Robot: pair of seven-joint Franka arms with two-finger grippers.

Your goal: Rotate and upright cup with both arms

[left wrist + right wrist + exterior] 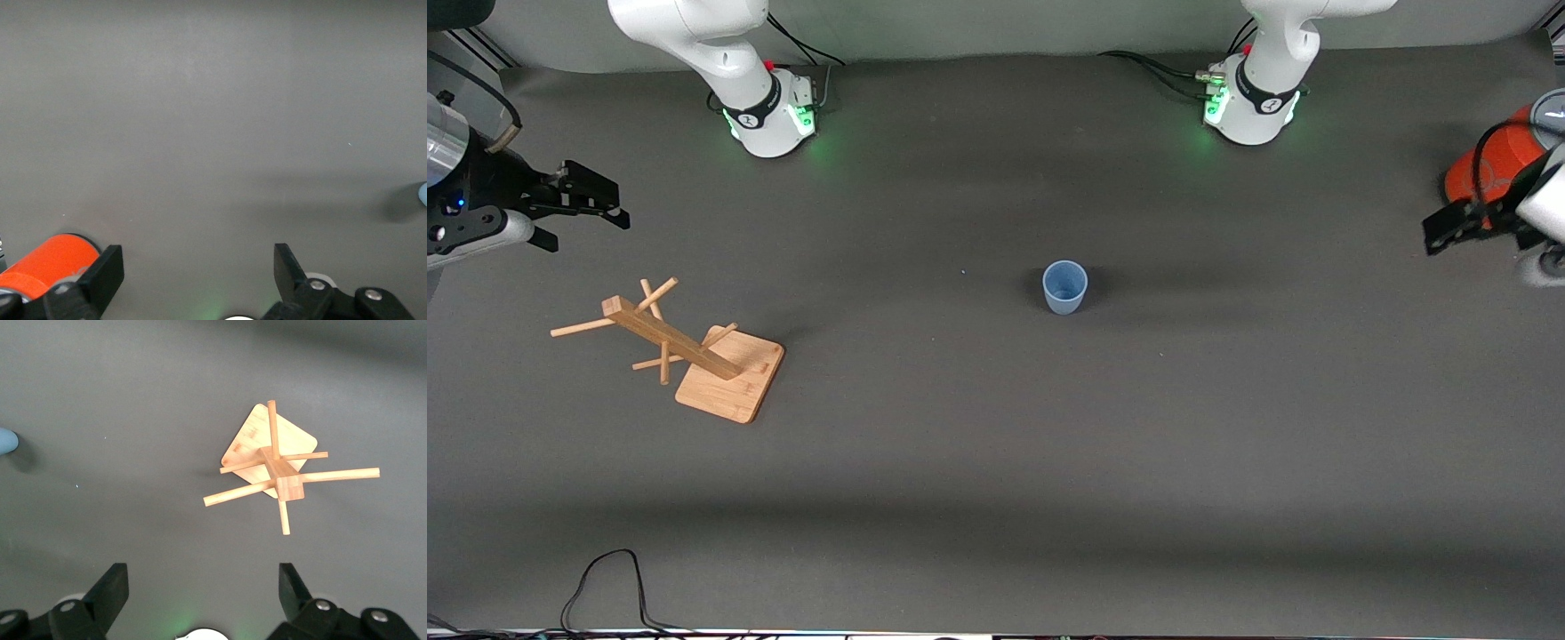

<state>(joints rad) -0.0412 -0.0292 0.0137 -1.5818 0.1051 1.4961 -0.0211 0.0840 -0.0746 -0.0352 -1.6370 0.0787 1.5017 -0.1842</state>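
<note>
Two open grippers are at opposite ends of a table with a blue cup standing between them.

The right gripper (578,206) hangs with its fingers spread wide and empty over the right arm's end of the table, above a wooden rack (685,351). The left gripper (1458,222) hangs likewise spread and empty over the left arm's end, beside an orange cylinder (1498,164). The cup (1064,286) sits mid-table, well apart from both grippers, mouth up, so its long axis looks vertical already. It seems slightly closer to the left gripper, so that arm probably has the shorter reach inward.
</note>
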